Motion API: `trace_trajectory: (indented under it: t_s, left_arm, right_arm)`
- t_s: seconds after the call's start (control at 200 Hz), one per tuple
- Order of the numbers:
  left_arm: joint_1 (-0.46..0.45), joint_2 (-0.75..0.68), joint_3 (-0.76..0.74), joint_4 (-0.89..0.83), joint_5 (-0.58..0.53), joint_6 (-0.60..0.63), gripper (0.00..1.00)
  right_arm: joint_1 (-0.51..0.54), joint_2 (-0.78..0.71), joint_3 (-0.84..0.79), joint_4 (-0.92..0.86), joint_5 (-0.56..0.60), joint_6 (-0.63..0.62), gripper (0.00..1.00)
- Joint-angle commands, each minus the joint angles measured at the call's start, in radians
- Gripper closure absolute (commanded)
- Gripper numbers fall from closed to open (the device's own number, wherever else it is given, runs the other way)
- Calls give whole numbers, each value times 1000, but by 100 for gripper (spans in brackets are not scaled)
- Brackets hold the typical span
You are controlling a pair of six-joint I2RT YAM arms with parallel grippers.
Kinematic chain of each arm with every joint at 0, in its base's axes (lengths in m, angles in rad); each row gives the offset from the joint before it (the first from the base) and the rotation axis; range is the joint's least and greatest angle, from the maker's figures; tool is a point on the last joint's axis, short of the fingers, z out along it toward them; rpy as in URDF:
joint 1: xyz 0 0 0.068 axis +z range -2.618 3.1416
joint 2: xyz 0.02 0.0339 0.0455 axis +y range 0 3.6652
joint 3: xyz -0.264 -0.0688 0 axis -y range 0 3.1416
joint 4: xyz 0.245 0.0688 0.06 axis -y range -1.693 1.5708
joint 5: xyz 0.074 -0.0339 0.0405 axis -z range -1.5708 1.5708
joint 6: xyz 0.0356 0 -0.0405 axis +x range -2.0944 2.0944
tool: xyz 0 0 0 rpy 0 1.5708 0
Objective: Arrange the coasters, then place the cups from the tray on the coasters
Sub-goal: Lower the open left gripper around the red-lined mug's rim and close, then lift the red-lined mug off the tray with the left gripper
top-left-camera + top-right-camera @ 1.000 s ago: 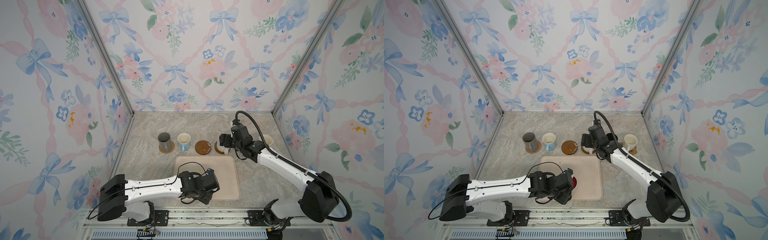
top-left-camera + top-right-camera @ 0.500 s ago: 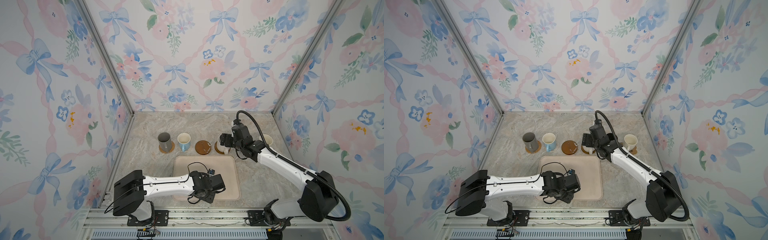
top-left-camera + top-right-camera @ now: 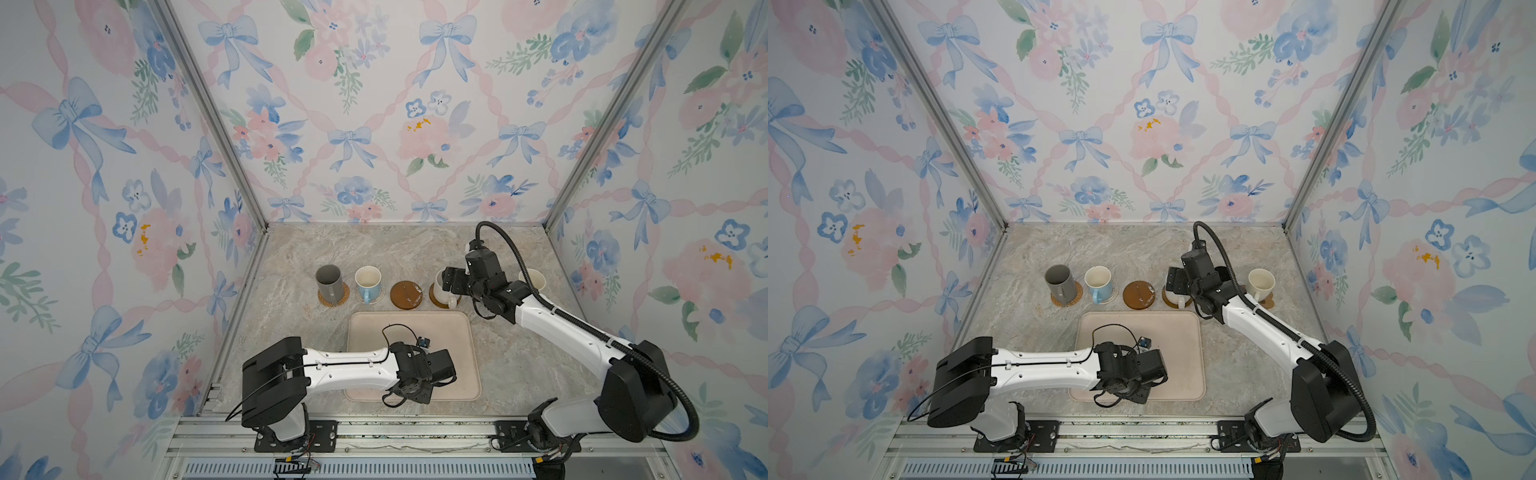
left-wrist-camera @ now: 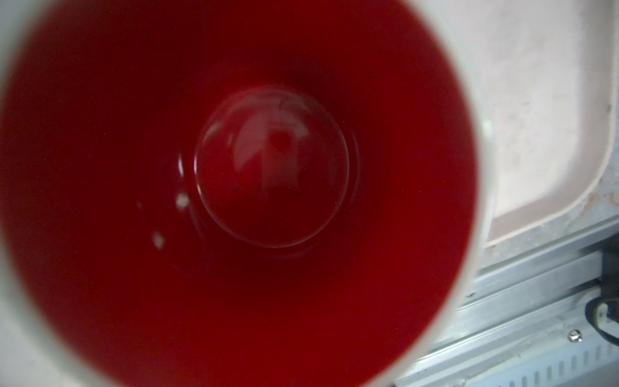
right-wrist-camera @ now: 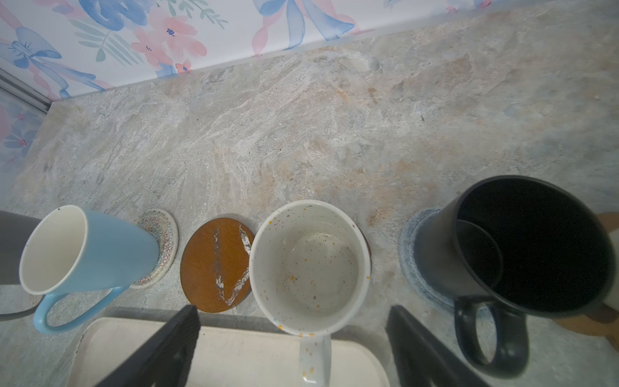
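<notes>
My left gripper [image 3: 436,368] hangs low over the near part of the tray [image 3: 457,332]. Its wrist view looks straight down into the white cup with the red inside [image 4: 268,167]. Its fingers are hidden. My right gripper [image 5: 294,348] is open, its fingers [image 5: 167,345] standing apart on either side of the handle of the speckled cup [image 5: 308,264]. That cup stands on a dark brown coaster. Between it and the light blue cup [image 5: 87,248] lies an empty dark brown coaster [image 5: 214,264].
The grey cup [image 3: 329,282] stands on a rattan coaster [image 3: 332,300] at the row's left end. The black cup [image 5: 522,248] sits on the blue-grey coaster [image 5: 412,248]. Furthest right, the cream-white cup [image 3: 1261,283] is on a brown coaster [image 3: 1268,301]. An aluminium rail [image 4: 536,301] borders the near edge.
My left arm has swung to the right along the near part of the tray, and its gripper now covers the red-inside cup. The right arm has stayed where it was.
</notes>
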Motion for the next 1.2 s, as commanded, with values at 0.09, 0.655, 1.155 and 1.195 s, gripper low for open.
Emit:
trace_trajectory:
  t_s: [0.09,0.655,1.155,1.195]
  left_arm:
    - [16,-21,-51,-20,-41,-39,73]
    - [26,-38,-43,-20,-113,-39,72]
    - [26,-52,-21,-20,-149,-19,100]
    - [26,-58,-17,-20,-159,-19,100]
  right_arm:
    - [-8,30,-8,13,-18,14,9]
    - [-10,53,4,10,-28,14,9]
    - [-10,62,11,1,-32,10,10]
    - [-10,61,10,-2,-33,10,10]
